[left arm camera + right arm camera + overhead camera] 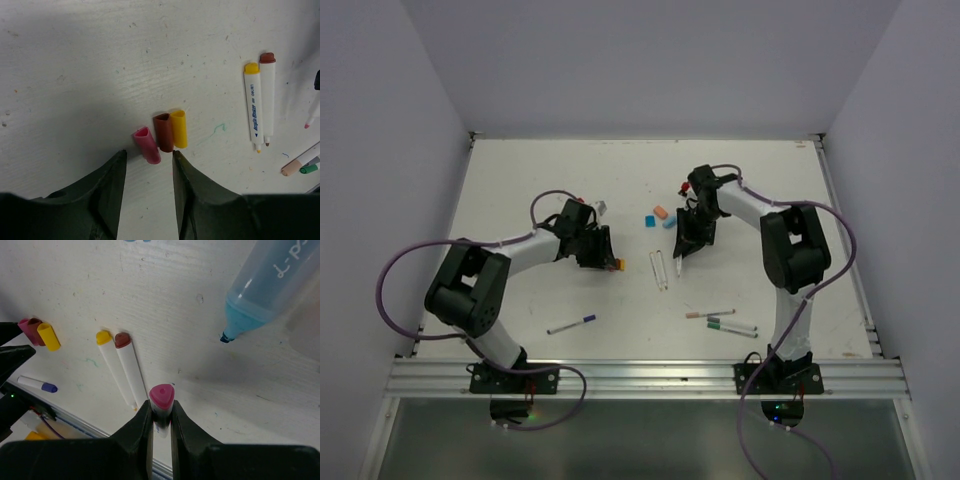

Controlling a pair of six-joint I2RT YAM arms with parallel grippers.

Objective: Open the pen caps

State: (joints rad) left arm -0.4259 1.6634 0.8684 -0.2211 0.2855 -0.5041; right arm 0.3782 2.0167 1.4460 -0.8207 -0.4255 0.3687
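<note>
Three loose pen caps lie side by side in the left wrist view: pink (146, 145), brown-red (163, 132) and yellow (179, 129). My left gripper (149, 157) is open just behind them, holding nothing, with the pink cap's near end between its tips. Two uncapped white pens, yellow-ended (253, 107) and brown-ended (267, 100), lie to the right. My right gripper (161, 409) is shut on a thin white pen with a pink end (162, 396), held above the table. From above, the left gripper (605, 262) and right gripper (682, 252) flank the two pens (660, 270).
A blue highlighter (260, 295) with its tip bare lies beside the right gripper. Blue (650, 221) and orange (660, 212) chunky caps sit mid-table. A purple-capped pen (571, 324) lies near the front left. Capped pens (720, 320) lie front right. White walls enclose the table.
</note>
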